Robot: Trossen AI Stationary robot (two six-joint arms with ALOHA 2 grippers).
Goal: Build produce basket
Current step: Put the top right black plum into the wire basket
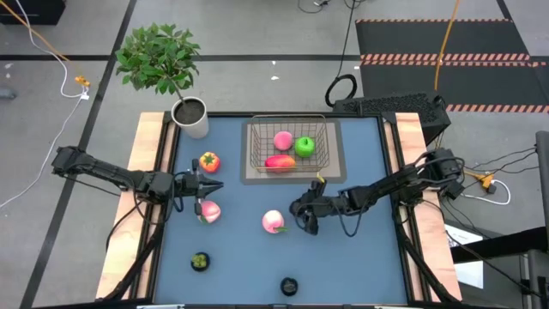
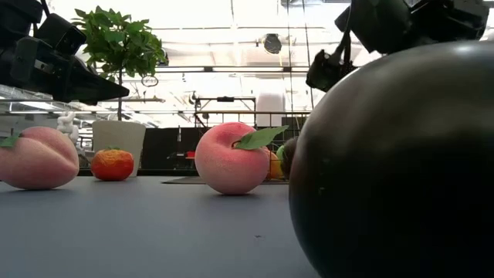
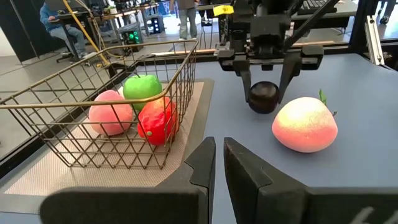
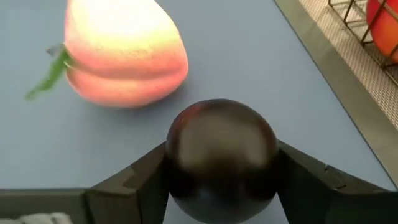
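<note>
The wire basket (image 1: 254,137) stands at the table's far middle on a grey mat and holds a pink peach (image 1: 283,140), a green apple (image 1: 304,146) and a red-orange oval (image 1: 280,161). My right gripper (image 1: 306,225) is shut on a small dark round fruit (image 4: 221,155) just right of a loose peach (image 1: 273,221). My left gripper (image 1: 208,184) hovers shut and empty at the left, between the orange-red fruit with a green top (image 1: 208,160) and another peach (image 1: 208,211). My right gripper pinches the dark round fruit by its two opposite sides (image 4: 174,165) between its two fingers (image 3: 287,78). The fingers slant down at it from the table's right side. The fruit's underside (image 3: 263,109) looks to be just clear of the table.
A potted plant in a white pot (image 1: 190,116) stands at the far left corner. Two more dark round fruits lie near the front edge (image 1: 200,261) (image 1: 289,286); the latter fills the low view's right side (image 2: 394,162). Bare blue table lies at the right.
</note>
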